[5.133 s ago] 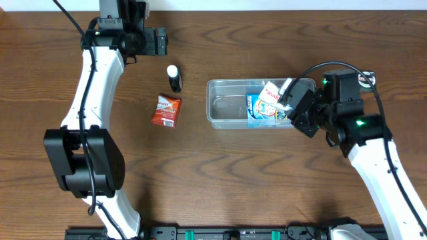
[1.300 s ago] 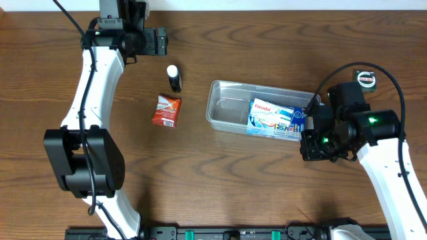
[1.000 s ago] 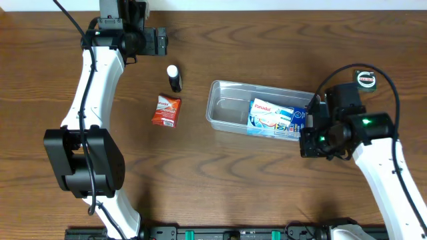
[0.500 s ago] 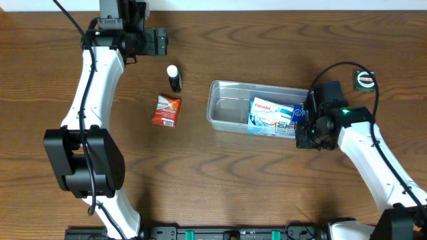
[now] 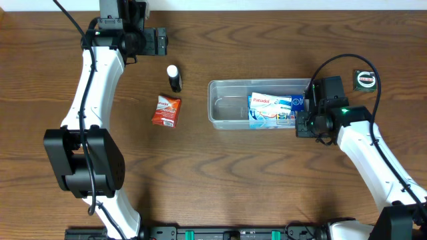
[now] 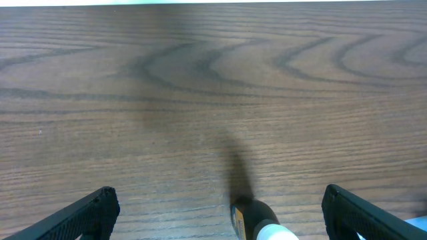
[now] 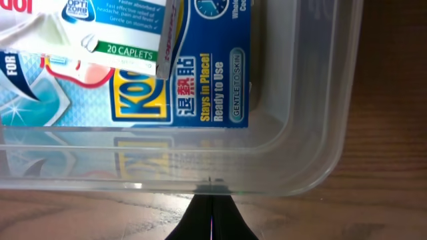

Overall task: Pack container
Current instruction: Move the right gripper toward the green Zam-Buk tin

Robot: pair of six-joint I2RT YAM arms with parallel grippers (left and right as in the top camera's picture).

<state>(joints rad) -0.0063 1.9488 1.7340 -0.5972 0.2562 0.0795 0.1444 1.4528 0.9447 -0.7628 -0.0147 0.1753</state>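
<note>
The container (image 5: 228,107), a clear plastic tub, lies at the table's middle. In its right half lies a blue carton (image 5: 273,115) with a white Panadol box (image 5: 267,102) on top. My right gripper (image 5: 301,120) is shut and empty, its tips touching the outside of the tub's front wall, near the right corner. The right wrist view shows the closed fingers (image 7: 212,212) against the clear wall (image 7: 320,150), with the blue carton (image 7: 207,67) and white box (image 7: 87,33) inside. My left gripper (image 5: 162,42) is open at the back left, above a black bottle (image 5: 174,79). The bottle (image 6: 257,223) shows between the open fingers (image 6: 219,195).
A red packet (image 5: 165,111) lies left of the tub, just below the white-capped black bottle. A small square dark green box sits at the right, behind my right arm. The table's far edge is close behind the left gripper.
The right gripper let go of the white box into the tub, shut, and moved down against the tub's front wall. The tub turned from skewed to square. The left arm has not moved.
</note>
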